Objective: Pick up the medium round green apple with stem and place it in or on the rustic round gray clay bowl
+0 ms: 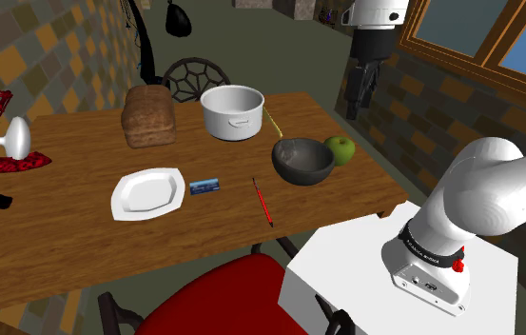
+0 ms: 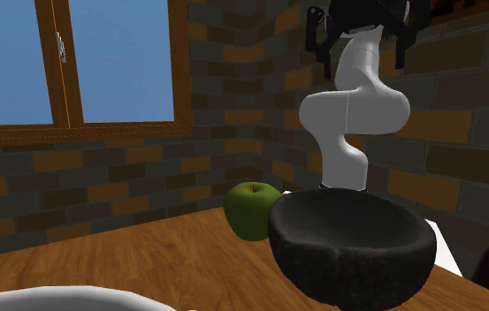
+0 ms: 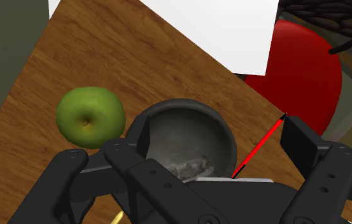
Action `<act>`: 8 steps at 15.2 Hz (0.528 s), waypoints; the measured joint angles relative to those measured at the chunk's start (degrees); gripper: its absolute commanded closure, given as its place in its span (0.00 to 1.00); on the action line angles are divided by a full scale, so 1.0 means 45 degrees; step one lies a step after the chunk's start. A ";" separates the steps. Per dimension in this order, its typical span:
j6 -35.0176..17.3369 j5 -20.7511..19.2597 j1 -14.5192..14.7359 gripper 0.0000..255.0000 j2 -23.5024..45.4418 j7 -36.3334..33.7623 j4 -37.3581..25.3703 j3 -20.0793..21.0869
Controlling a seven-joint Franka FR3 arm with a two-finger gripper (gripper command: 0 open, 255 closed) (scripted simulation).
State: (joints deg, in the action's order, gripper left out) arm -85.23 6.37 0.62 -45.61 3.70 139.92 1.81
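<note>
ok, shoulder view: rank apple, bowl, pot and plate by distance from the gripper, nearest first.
1. apple and bowl, both below the gripper: too close to call.
2. pot, further left.
3. plate, farthest left.

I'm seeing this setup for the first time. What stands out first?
A green apple sits on the wooden table beside a dark bowl, to its right in the shoulder view. The open end effector hangs high above them.
</note>
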 measured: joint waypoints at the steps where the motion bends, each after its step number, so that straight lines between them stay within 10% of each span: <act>1: 0.0000 0.0000 0.0000 0.00 0.0000 0.0000 0.0000 0.0000; 8: -0.1960 -0.1078 -0.0624 0.00 0.0976 0.1427 0.0929 -0.1157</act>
State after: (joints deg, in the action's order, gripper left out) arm -94.05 1.52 -2.18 -41.22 10.12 144.10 -3.39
